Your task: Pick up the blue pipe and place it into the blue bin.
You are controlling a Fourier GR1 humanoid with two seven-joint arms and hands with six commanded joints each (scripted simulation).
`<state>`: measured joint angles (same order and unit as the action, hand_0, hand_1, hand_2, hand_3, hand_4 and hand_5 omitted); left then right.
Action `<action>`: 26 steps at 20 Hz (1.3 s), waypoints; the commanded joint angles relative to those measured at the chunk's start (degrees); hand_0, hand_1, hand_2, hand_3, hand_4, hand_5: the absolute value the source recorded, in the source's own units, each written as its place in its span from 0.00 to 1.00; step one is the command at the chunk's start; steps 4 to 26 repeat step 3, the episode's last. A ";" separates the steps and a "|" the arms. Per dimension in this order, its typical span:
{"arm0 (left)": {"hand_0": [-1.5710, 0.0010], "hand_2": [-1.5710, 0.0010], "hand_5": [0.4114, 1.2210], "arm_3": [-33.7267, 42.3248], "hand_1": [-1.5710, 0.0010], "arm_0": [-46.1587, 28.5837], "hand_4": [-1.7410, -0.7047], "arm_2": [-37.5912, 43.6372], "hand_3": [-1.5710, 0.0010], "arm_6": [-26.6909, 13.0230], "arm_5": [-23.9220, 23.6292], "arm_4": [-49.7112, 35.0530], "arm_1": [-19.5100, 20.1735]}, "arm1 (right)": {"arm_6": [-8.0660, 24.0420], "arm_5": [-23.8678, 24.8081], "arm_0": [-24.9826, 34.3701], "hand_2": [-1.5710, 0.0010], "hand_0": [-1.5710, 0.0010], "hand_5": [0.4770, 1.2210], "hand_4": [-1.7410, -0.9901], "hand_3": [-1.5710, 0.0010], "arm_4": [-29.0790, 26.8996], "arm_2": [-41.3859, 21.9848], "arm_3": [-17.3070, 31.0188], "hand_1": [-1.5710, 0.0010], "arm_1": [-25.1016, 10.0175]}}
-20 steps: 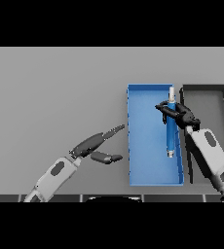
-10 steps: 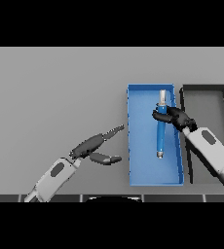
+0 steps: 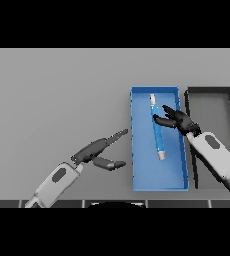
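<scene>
Right hand (image 3: 176,119) hangs over the blue bin (image 3: 136,150), fingers spread loose and holding nothing, fingertips just beside the blue pipe (image 3: 158,134). That pipe lies flat on the bin's floor, running lengthwise at a slight tilt, with pale caps at both ends. So the drop looks done to me.

What could still go wrong: those fingers sit so near the pipe that pulling out at a low angle could snag it and roll it against the bin's wall, or nudge the bin itself, which probably slides easily on the smooth grey table (image 3: 52,90).

Bin is a shallow rectangular tray with thin, hard-looking walls. Beside it on the far side from the left hand (image 3: 98,152) sits a black bin (image 3: 189,107) of similar shape. Left hand rests near the blue bin's outer wall, fingers straight.
</scene>
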<state>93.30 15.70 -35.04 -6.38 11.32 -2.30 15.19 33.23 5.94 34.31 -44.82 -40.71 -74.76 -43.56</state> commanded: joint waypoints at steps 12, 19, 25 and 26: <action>1.00 1.00 0.08 0.14 1.00 0.23 0.88 -0.28 1.00 -0.46 -0.10 0.20 -0.32 | 0.97 -0.46 0.91 0.99 0.99 0.39 0.74 0.99 -0.34 0.03 0.32 0.99 0.40; 1.00 1.00 0.08 0.14 1.00 0.23 0.88 -0.28 1.00 -0.46 -0.10 0.20 -0.32 | 0.97 -0.46 0.91 0.99 0.99 0.39 0.74 0.99 -0.34 0.03 0.32 0.99 0.40; 1.00 1.00 0.08 0.14 1.00 0.23 0.88 -0.28 1.00 -0.46 -0.10 0.20 -0.32 | 0.97 -0.46 0.91 0.99 0.99 0.39 0.74 0.99 -0.34 0.03 0.32 0.99 0.40; 1.00 1.00 0.08 0.14 1.00 0.23 0.88 -0.28 1.00 -0.46 -0.10 0.20 -0.32 | 0.97 -0.46 0.91 0.99 0.99 0.39 0.74 0.99 -0.34 0.03 0.32 0.99 0.40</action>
